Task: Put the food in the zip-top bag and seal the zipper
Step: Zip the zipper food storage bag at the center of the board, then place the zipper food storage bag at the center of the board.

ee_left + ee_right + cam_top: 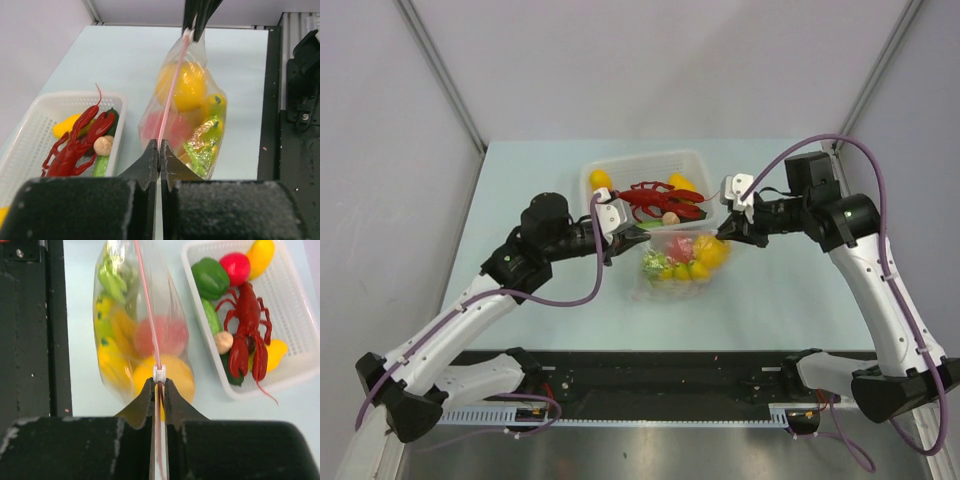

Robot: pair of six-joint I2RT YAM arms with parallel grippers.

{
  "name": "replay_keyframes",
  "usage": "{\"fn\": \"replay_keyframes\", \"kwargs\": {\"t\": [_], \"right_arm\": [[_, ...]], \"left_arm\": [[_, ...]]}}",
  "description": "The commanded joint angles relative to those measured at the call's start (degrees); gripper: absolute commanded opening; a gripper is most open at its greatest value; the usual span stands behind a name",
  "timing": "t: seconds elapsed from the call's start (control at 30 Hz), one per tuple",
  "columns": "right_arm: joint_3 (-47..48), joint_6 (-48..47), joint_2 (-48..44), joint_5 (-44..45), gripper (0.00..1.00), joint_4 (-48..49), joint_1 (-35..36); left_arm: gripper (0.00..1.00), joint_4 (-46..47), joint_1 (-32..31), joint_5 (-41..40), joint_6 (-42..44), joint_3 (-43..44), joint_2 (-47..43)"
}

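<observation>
The zip-top bag (678,262) hangs stretched between my two grippers, just above the table in front of the basket. It holds food: a yellow-orange round fruit (182,85), a pink peach (175,127), green leafy pieces (200,150) and yellow bananas (107,357). My left gripper (159,146) is shut on one end of the pink zipper (172,85). My right gripper (159,386) is shut on the zipper strip (146,300) at the other end, right behind its white slider (159,373). Both grippers show in the top view, left (623,232) and right (726,232).
The white plastic basket (645,160) stands behind the bag. It holds a red lobster (248,325), a green pepper (210,277), a red tomato (235,267), yellow pieces (260,252) and a beige garlic (223,341). The black base rail (660,375) runs along the near edge.
</observation>
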Motion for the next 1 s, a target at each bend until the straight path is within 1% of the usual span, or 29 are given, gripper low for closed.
{"fn": "replay_keyframes", "kwargs": {"t": [0.0, 0.13, 0.3, 0.43, 0.53, 0.57, 0.63, 0.67, 0.7, 0.73, 0.83, 0.87, 0.93, 0.97], "right_arm": [[0.3, -8.6, -2.7, 3.6, 0.0, -9.3, -6.0], [0.3, -12.9, -3.3, 4.6, 0.0, -13.3, -9.9], [0.2, -17.4, -3.5, 5.4, 0.0, -17.4, -15.0], [0.3, -16.8, -3.4, 4.1, 0.0, -17.4, -16.4], [0.3, -14.1, -3.2, 3.4, 0.0, -15.0, -16.6], [0.2, -14.0, -3.3, 3.3, 0.0, -14.8, -16.6], [0.3, -14.9, -3.6, 2.3, 0.0, -17.4, -17.0], [0.2, -18.3, -4.3, 1.6, 0.0, -19.6, -17.0], [-0.6, -20.6, -4.6, 0.2, 0.0, -25.0, -16.9], [-1.6, -21.6, -5.5, -0.2, 0.0, -26.1, -16.0], [-5.7, -19.4, -10.4, 0.8, 0.0, -26.1, -12.7], [-6.4, -18.8, -11.2, 0.8, 0.0, -26.0, -9.6], [-8.3, -15.2, -12.3, 1.1, 0.0, -25.6, -6.3], [-8.9, -13.8, -12.3, 1.2, 0.0, -24.1, -3.2]], "left_arm": [[0.0, -2.9, 3.2, -2.8, 2.9, -0.3, -2.9], [0.0, -4.0, 5.7, -2.7, 2.8, -0.4, -3.0], [0.0, -5.0, 7.1, -2.3, 3.2, -0.9, -3.2], [0.0, -5.7, 7.3, -1.4, 4.4, -2.1, -4.1], [0.0, -7.0, 7.2, 0.6, 6.2, -1.8, -3.8], [0.0, -8.6, 7.2, 2.5, 7.0, -1.7, -3.7], [0.0, -11.4, 7.1, 4.7, 9.0, -1.8, -4.5], [0.0, -12.8, 6.9, 6.7, 10.1, -2.3, -4.8], [0.0, -14.1, 6.7, 7.5, 11.1, -2.5, -5.4], [0.0, -17.0, 5.8, 8.3, 13.7, -2.8, -5.7], [0.0, -20.5, 3.5, 9.7, 17.3, -4.7, -7.1], [0.0, -21.3, 2.9, 10.0, 18.2, -5.6, -7.2], [0.0, -23.7, 0.7, 9.9, 21.0, -6.2, -6.6], [0.0, -24.6, 0.0, 9.8, 21.8, -6.7, -6.1]]}}
